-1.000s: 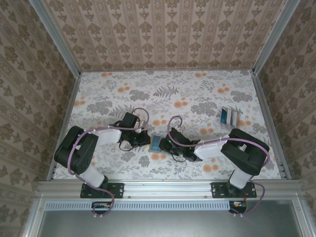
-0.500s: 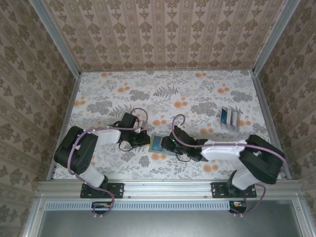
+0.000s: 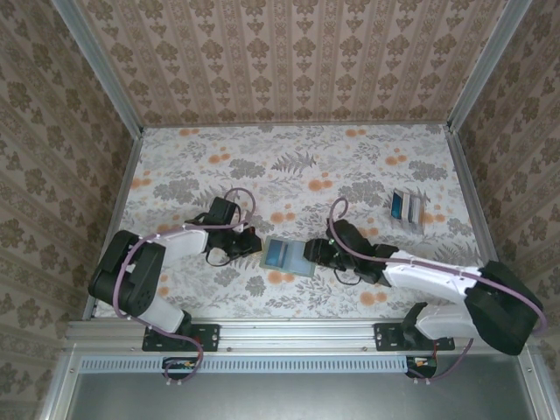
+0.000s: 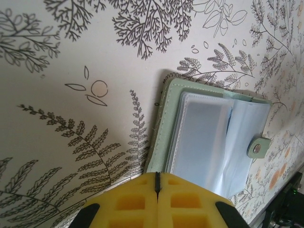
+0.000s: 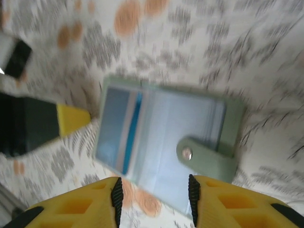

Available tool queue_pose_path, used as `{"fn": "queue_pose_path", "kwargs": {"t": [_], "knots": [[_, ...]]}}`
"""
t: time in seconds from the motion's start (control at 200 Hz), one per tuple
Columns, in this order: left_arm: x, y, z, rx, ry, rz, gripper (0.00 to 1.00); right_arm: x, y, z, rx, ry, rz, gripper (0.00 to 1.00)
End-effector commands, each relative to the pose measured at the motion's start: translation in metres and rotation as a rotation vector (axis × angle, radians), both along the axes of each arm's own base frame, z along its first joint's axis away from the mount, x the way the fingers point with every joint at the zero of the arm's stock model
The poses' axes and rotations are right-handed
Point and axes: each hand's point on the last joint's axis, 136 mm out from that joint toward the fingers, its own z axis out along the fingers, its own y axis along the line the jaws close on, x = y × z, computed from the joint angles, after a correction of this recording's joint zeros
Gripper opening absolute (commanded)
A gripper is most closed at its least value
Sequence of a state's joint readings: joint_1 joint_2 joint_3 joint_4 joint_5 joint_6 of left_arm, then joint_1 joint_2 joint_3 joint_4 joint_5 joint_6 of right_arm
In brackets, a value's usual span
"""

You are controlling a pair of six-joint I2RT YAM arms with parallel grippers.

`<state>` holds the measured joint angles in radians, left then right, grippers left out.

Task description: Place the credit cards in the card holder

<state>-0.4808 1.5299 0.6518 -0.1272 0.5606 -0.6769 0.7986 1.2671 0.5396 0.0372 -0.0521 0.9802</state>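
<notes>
The right gripper (image 5: 153,202) is seen with its yellow fingers parted and nothing gripped between them. The left gripper (image 4: 156,183) is pressed fully shut on nothing, its tips set at the left edge of the small sage-green bifold card holder (image 3: 287,255). The holder is laid open on the floral table top (image 3: 350,166) between the two grippers, clear pockets upward, its snap tab (image 5: 204,159) at the right half. The thin rectangular plastic credit cards (image 3: 408,208) are left well apart, towards the far right. It is judged that the unheld right cover could fold shut, or the holder be shoved by the shut left tips. The right arm is stretched low and leftwards; the left arm is bent, its forearm reached rightwards.
</notes>
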Motion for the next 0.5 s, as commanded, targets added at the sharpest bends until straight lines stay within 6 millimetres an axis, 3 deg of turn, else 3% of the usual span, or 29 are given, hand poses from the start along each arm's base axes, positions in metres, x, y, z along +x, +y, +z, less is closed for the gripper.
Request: {"fn": "queue_pose_path", "kwargs": {"t": [0.0, 0.175, 0.23, 0.495], "knots": [[0.002, -0.001, -0.002, 0.009, 0.012, -0.016, 0.03, -0.013, 0.018, -0.010, 0.056, 0.073, 0.042, 0.45], [-0.002, 0.001, -0.007, 0.018, 0.023, -0.017, 0.03, -0.016, 0.029, -0.017, 0.067, 0.104, 0.081, 0.44], [-0.002, 0.002, -0.008, 0.024, 0.018, -0.009, 0.03, -0.017, 0.030, -0.028, 0.043, 0.128, 0.081, 0.44], [-0.004, 0.002, -0.012, 0.032, 0.023, -0.012, 0.03, -0.016, 0.018, -0.041, -0.003, 0.139, 0.034, 0.44]]}}
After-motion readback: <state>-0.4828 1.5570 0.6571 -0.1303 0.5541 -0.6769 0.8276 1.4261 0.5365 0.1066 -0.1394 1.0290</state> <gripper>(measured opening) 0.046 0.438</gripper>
